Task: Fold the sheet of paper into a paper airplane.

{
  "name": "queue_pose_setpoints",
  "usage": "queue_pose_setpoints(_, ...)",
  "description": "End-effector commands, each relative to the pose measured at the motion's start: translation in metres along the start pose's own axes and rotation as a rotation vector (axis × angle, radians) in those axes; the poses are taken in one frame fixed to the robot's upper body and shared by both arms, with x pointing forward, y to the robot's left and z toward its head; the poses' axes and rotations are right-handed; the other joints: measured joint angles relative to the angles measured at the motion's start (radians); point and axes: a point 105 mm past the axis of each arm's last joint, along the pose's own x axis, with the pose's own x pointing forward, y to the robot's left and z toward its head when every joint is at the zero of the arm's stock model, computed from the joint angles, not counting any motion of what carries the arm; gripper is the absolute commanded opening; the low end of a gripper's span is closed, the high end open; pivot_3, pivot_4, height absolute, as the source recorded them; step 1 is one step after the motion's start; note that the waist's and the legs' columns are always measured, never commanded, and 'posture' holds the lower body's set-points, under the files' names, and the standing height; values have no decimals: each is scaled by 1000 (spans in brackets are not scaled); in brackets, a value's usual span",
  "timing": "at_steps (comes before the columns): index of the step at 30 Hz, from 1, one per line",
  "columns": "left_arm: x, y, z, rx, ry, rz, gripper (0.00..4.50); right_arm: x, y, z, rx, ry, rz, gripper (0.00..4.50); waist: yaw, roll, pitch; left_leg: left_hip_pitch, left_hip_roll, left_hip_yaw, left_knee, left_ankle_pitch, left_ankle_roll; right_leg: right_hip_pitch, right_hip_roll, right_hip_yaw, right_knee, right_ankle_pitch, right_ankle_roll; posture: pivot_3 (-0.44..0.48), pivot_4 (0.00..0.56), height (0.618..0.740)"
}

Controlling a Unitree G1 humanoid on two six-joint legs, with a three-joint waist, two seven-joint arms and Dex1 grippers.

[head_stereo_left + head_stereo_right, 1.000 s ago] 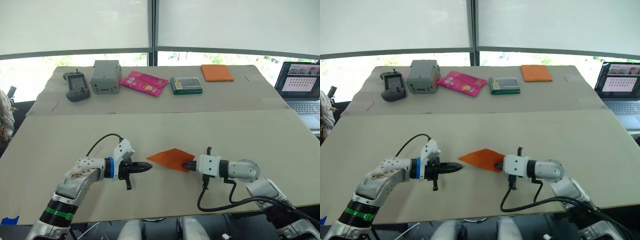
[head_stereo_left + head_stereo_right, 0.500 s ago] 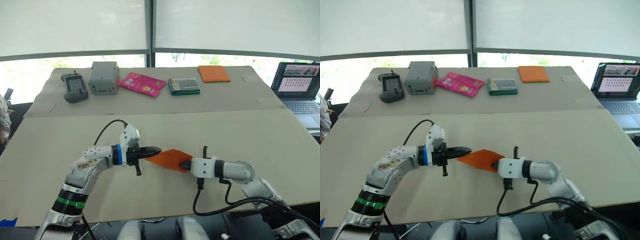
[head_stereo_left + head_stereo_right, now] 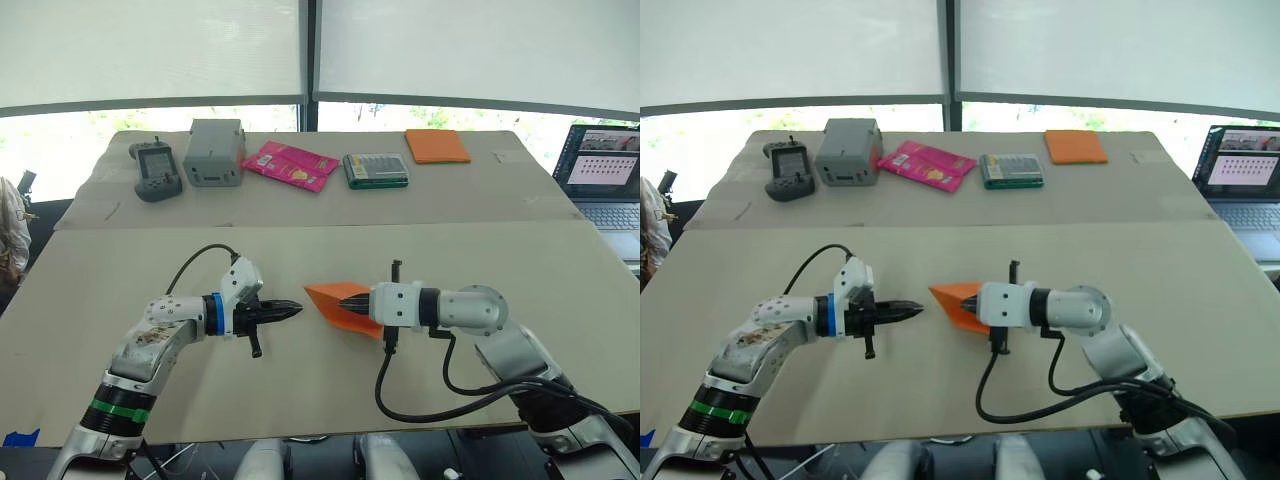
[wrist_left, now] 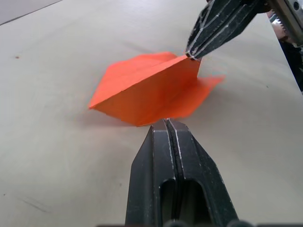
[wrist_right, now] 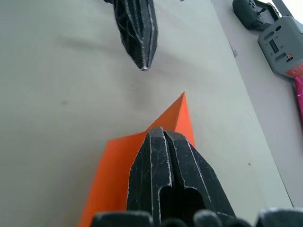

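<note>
The sheet of paper (image 3: 336, 304) is bright orange and folded into a pointed wedge, lying mid-table. One layer (image 4: 147, 90) stands up off the table while the other lies flat. My right gripper (image 3: 364, 305) is shut on the raised layer's top corner, coming in from the right. My left gripper (image 3: 297, 309) is shut with nothing in it. Its tip hovers a short gap to the left of the paper's point, and it also appears as the left gripper (image 5: 143, 66) in the right wrist view.
Along the far table stand a handheld controller (image 3: 155, 170), a grey box (image 3: 214, 152), a pink packet (image 3: 290, 165), a green case (image 3: 375, 170) and an orange pad (image 3: 437, 146). A laptop (image 3: 603, 170) sits at the right edge.
The left gripper reached the paper's left tip, then drew back left. The right gripper shifted left and lifted one layer of the paper off the table.
</note>
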Motion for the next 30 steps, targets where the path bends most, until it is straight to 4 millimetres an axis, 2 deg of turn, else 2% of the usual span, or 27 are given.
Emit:
queue_pose_setpoints(1,1,-3,7,28,-25,-10,0,0,-18,1,15,-15,-65,61,-1,0,0,0,0,0,0,0,0,0,0,0,0,0,0,0,150,740)
queue_pose_setpoints(4,2,-5,6,24,-29,-9,0,-7,-43,9,48,-56,-123,61,-3,0,1,0,0,0,0,0,0,-1,0,0,1,0,0,0,150,740)
queue_pose_setpoints(6,4,-5,3,20,-28,-2,0,-11,-50,5,49,-34,-127,61,-4,1,1,-1,0,0,0,0,0,-1,0,0,1,0,0,0,150,740)
queue_pose_setpoints(11,12,-7,-2,15,-21,-1,0,-3,-40,-21,79,65,-45,61,-2,1,1,-1,0,-1,-1,0,0,-1,0,-1,0,0,0,0,150,740)
queue_pose_setpoints(16,32,-3,-9,6,1,57,0,19,-37,-26,180,41,-35,61,-4,1,1,-2,0,-1,0,0,0,-1,0,-1,1,0,0,0,150,740)
queue_pose_setpoints(19,46,-7,-10,-10,5,63,0,25,-31,-24,186,37,-6,61,-5,1,1,-2,0,-1,0,0,0,-2,0,-1,1,0,0,0,150,740)
queue_pose_setpoints(24,57,-15,-17,-48,30,56,0,18,-25,-23,189,42,8,61,-3,1,1,-3,-1,-2,0,0,0,-2,-1,-1,2,0,0,0,150,740)
queue_pose_setpoints(30,58,-19,-41,-78,134,66,0,0,-34,-25,163,66,-44,61,-3,1,1,-2,-1,-2,0,0,0,-2,-1,-1,2,0,0,0,150,740)
